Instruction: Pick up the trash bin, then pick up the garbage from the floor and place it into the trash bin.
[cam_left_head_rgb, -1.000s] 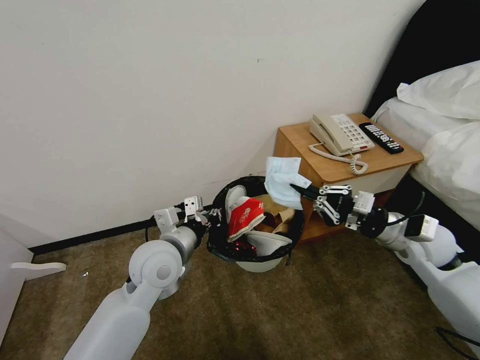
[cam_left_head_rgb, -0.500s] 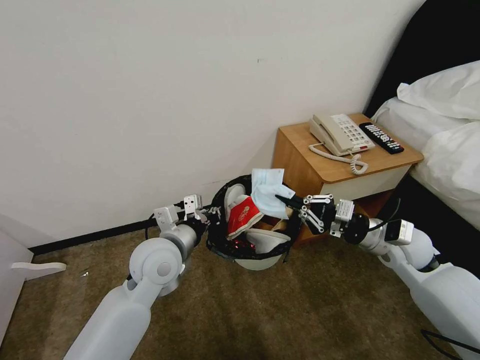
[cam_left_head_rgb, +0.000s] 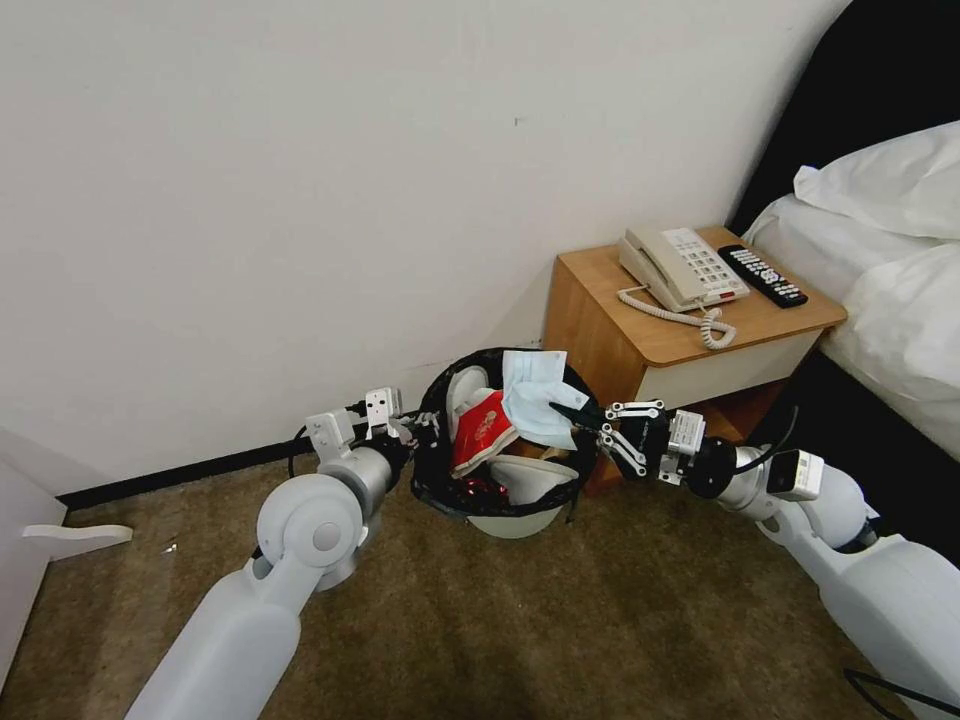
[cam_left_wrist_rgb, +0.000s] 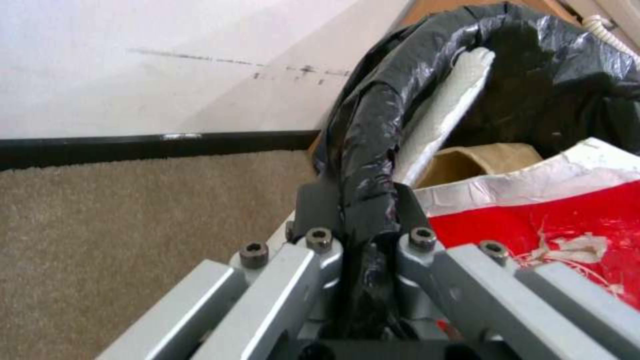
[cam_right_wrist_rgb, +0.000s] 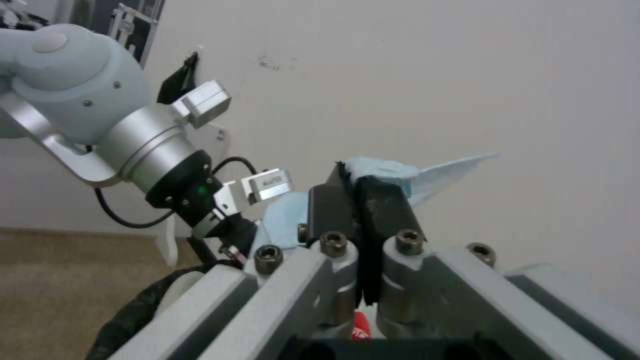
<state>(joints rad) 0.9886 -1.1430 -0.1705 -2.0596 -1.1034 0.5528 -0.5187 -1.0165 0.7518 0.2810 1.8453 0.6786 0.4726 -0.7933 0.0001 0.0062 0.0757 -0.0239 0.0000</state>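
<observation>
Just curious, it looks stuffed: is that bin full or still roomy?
Nearly full. The bin holds slippers and a red cup up to its rim; the right gripper holds a mask on top.

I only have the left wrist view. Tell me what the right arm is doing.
Observer: The right pincer is shut on a pale-blue face mask, held over the trash bin.
Operator: Confirm the bin is off the floor.
Observer: It hangs tilted from the left pincer, which clamps the bag-lined rim; I cannot tell whether its base clears the carpet.
Operator: Report what else is inside.
Observer: A red paper cup and a white slipper lie under the mask.
</observation>
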